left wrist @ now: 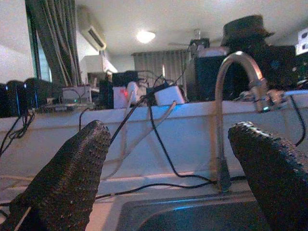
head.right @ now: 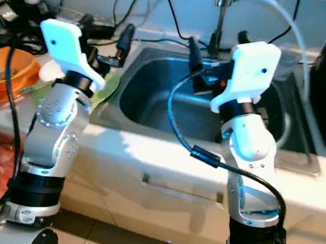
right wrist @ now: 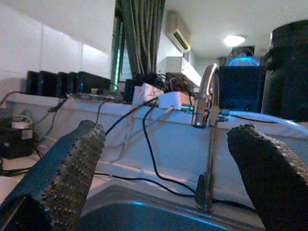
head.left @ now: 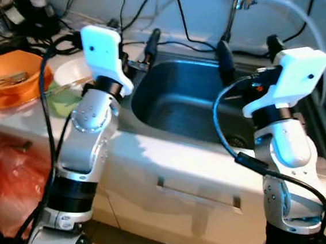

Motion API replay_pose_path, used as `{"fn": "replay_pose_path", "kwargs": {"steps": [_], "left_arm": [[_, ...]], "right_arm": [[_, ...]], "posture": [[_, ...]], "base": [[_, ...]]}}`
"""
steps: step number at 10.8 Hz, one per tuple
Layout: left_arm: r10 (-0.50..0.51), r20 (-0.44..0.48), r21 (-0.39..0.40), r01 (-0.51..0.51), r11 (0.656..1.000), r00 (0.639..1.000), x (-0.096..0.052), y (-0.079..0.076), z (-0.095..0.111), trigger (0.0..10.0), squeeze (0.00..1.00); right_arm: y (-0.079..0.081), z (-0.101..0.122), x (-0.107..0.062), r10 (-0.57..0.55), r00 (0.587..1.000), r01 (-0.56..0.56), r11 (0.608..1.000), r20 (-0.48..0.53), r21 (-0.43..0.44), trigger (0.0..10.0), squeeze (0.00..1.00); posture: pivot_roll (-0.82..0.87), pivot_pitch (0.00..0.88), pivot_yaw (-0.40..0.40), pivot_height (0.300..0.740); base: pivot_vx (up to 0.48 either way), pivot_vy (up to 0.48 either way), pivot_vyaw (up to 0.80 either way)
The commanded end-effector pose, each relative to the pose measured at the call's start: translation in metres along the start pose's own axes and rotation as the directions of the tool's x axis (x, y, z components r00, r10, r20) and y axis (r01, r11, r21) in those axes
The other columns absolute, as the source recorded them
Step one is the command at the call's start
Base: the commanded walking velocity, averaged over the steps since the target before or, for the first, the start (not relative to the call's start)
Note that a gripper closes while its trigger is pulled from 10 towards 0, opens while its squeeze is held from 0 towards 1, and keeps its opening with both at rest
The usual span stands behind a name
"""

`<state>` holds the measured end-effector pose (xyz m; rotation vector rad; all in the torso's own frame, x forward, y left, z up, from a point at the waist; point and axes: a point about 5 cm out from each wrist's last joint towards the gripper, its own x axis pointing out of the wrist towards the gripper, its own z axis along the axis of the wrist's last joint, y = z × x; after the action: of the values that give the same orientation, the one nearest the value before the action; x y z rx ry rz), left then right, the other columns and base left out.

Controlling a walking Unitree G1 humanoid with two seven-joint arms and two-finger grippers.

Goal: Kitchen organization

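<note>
A steel sink (head.left: 176, 109) is set in a white counter right in front of me. My left gripper (head.left: 132, 33) is raised over the sink's left rim, open with nothing between its fingers. Over the sink's right side my right gripper (head.left: 249, 48) is also open and empty. Both point at the back wall, where the curved faucet (left wrist: 226, 96) stands behind the basin. On the counter to the left lie an orange bowl (head.left: 11, 76) holding utensils, a white bowl (head.left: 71, 70) and a green item (head.left: 60, 105).
Black cables (head.left: 184, 26) run along the back wall and a white hose (head.left: 308, 20) arcs from the faucet. A black appliance (head.left: 32, 8) sits at the far left. A red plastic bag (head.left: 1, 181) hangs below the counter beside a drawer handle (head.left: 199, 196).
</note>
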<state>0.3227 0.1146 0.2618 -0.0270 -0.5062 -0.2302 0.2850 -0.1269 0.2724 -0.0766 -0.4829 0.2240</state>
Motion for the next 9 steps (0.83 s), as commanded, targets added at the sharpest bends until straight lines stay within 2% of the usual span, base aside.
{"fn": "replay_pose_path", "kwargs": {"steps": [1, 7, 9], "left_arm": [[0.013, -0.001, 0.002, -0.013, 1.0, 1.0, -0.001, 0.004, 0.002, 10.0, 0.0], [0.023, -0.025, -0.009, -0.023, 1.0, 0.999, -0.003, 0.004, -0.001, 10.0, 0.0], [0.023, -0.065, 0.005, -0.023, 1.0, 0.998, -0.006, 0.005, -0.009, 10.0, 0.0]], "right_arm": [[0.003, 0.0, 0.001, 0.009, 1.0, -0.009, 1.0, 0.0, 0.001, 10.0, 0.0], [0.005, -0.007, -0.003, 0.019, 0.999, -0.019, 1.0, -0.033, 0.001, 10.0, 0.0], [0.007, -0.01, -0.004, 0.029, 0.999, -0.028, 1.0, -0.046, 0.01, 10.0, 0.0]], "posture": [[-0.07, 0.0, 0.072, 0.74], [-0.06, 0.0, 0.067, 0.74], [-0.06, 0.0, 0.07, 0.74]], "base": [[0.371, 0.0, 0.0], [0.0, 0.0, 0.0], [0.0, 0.0, 0.0]]}}
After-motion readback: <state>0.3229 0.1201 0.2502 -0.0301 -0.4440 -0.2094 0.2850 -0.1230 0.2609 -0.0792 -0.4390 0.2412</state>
